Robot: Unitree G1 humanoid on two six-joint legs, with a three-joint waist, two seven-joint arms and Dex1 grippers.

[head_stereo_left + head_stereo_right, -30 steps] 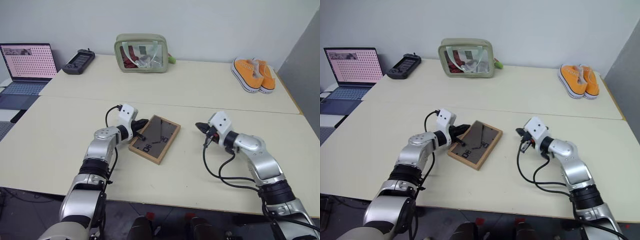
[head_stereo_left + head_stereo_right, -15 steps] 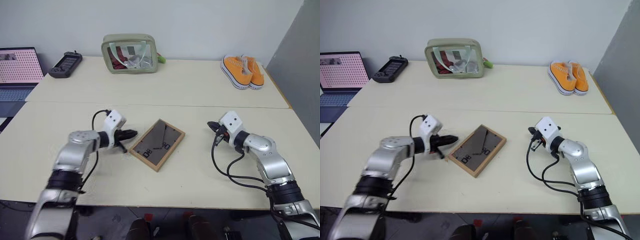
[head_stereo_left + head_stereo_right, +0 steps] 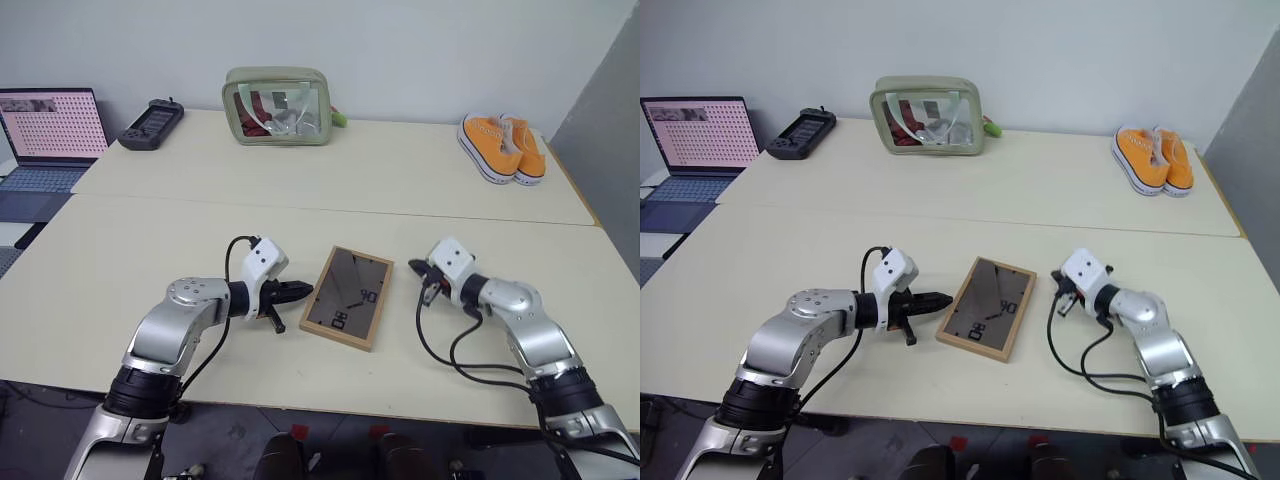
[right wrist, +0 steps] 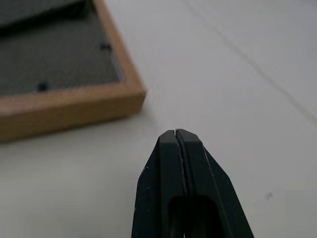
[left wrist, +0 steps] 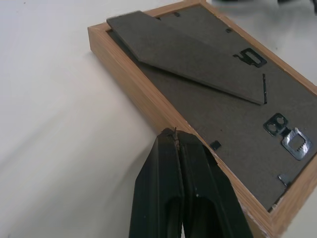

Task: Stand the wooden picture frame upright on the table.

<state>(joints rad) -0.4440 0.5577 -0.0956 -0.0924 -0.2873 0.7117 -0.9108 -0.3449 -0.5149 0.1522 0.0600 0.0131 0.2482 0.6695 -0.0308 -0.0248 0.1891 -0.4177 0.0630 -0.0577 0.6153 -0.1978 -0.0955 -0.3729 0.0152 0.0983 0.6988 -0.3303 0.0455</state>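
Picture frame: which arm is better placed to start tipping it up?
Probably left. The left end effector, shut, sits right at the wooden picture frame's edge; the right end effector, also shut, stands off its far corner.

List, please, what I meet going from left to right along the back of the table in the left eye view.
laptop → black handheld controller → green transparent pouch → orange shoes
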